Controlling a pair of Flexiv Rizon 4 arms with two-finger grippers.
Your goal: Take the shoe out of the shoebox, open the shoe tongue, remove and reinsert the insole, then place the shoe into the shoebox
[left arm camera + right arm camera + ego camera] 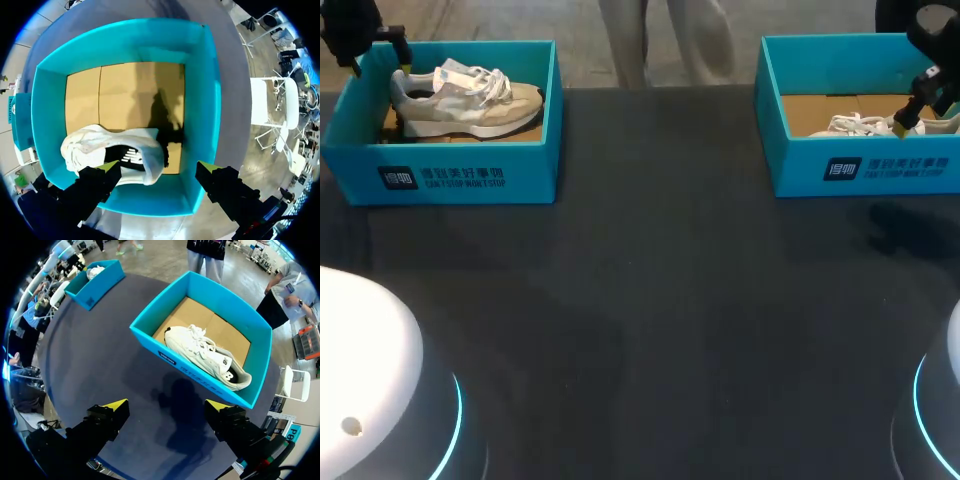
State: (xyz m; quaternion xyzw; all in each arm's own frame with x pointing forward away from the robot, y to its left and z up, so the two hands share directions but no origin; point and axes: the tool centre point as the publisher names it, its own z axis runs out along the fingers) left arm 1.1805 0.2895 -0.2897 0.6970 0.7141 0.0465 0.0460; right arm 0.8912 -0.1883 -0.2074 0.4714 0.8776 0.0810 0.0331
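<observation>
Left wrist view: hovering over shoebox with left pincer spread wide, holding nothing; shoe inside, under it, heel opening between the fingers, long axis roughly along the fingertip line. Probably no need to turn the wrist before gripping.

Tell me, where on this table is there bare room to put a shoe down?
The dark table between the left shoebox and the right shoebox is bare. Crowded: the boxes, holding the left shoe and right shoe; the left gripper hangs open over its box.
</observation>
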